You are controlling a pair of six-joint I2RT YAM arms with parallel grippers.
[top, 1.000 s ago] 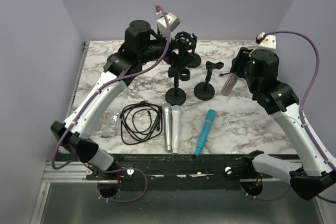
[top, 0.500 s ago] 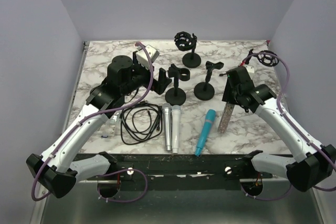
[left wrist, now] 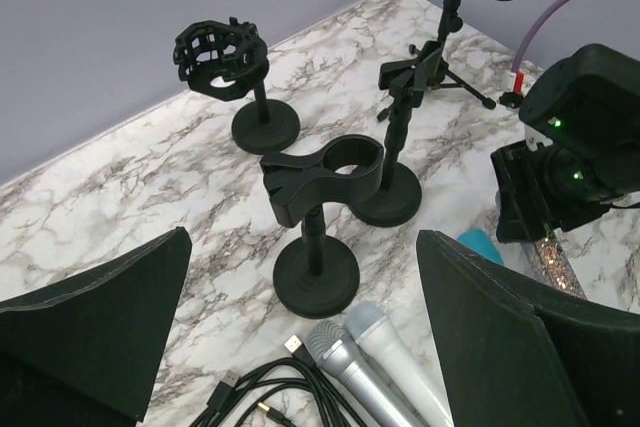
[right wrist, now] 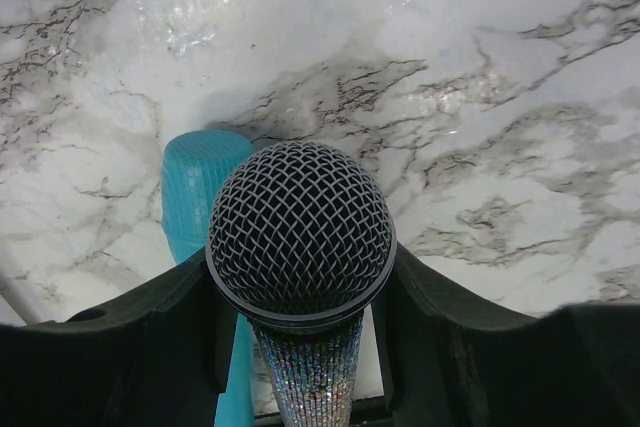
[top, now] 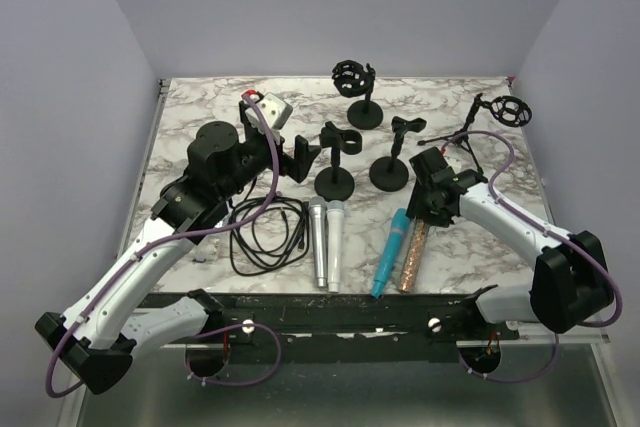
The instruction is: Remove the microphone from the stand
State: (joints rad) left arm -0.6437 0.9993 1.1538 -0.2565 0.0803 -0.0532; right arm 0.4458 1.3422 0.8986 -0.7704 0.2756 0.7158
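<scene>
My right gripper is shut on the glittery microphone, just behind its black mesh head. It holds the microphone low over the table, right beside a teal microphone, its tail toward the front edge. In the right wrist view the fingers press both sides of the handle. The clip stand and the ring-clip stand hold nothing. My left gripper is open and empty, left of the ring-clip stand, its fingers spread wide.
A silver microphone, a white one and a coiled black cable lie at the front middle. A shock-mount stand stands at the back. A tripod stand stands at the back right. The teal microphone lies just left of the held one.
My right arm has carried the glittery microphone from beside the clip stand toward the front and lowered it next to the teal one. My left arm has drawn back from the stands, leftward and down.
</scene>
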